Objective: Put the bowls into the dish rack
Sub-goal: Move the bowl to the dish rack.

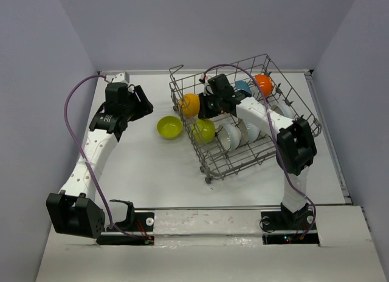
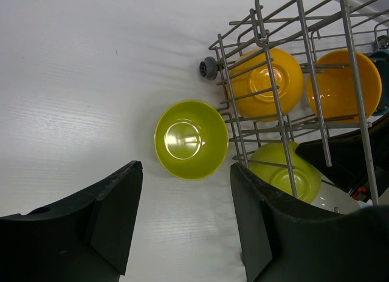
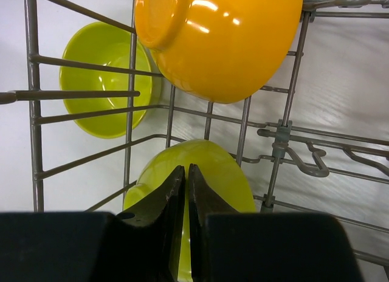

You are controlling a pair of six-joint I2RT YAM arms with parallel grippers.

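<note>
The left gripper (image 2: 185, 200) hung, fingers wide, over a lime bowl (image 2: 191, 139) on the table (image 2: 73, 81) beside the dish rack (image 3: 281, 139), while the right gripper (image 3: 186, 191), inside it, had its fingers pinched together.

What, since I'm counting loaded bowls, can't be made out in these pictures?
Top external: white bowls in the dish rack, partly covered by the right arm and wires; count unclear.
Top external: blue bowl, mostly behind that arm.
Right wrist: whether the shut right end effector pinches the lime bowl; its fingers hide the rim.
</note>
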